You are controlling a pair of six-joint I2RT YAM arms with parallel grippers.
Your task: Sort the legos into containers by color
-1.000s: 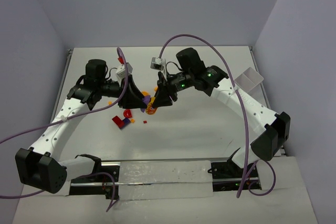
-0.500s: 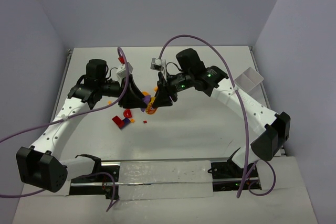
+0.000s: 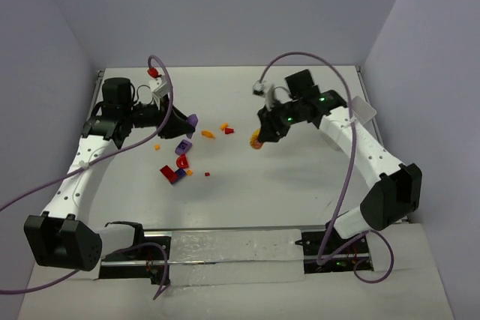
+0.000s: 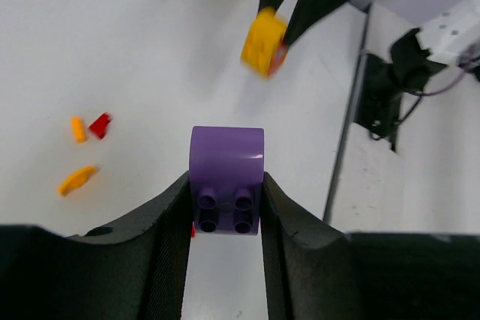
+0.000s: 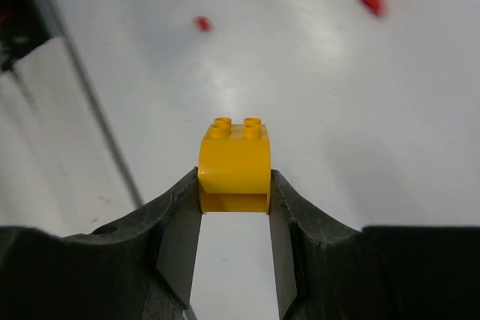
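Your left claw (image 4: 225, 189) is closed part way on a purple brick (image 4: 226, 157). The brick sits tight between the two black fingers (image 4: 169, 222), and you can see four round bumps on it. From the top camera this claw is over the left side of the table (image 3: 300, 185).

Your right claw (image 5: 234, 189) is closed part way on an orange brick (image 5: 234, 161). Its bumps point away from the claw. The brick is held up off the table, a bit right of the middle. The two claws are well apart.

Between them on the table lie three tiny bits (image 3: 223, 127), two orange and one red. Closer to you, near the left claw, there is a little pile of red and purple legos (image 3: 175, 170), with small orange bits beside it.

A white tub (image 3: 362, 112) sits at the right side of the table, just beside the right arm (image 3: 360, 148). You cannot tell from these views what is inside it
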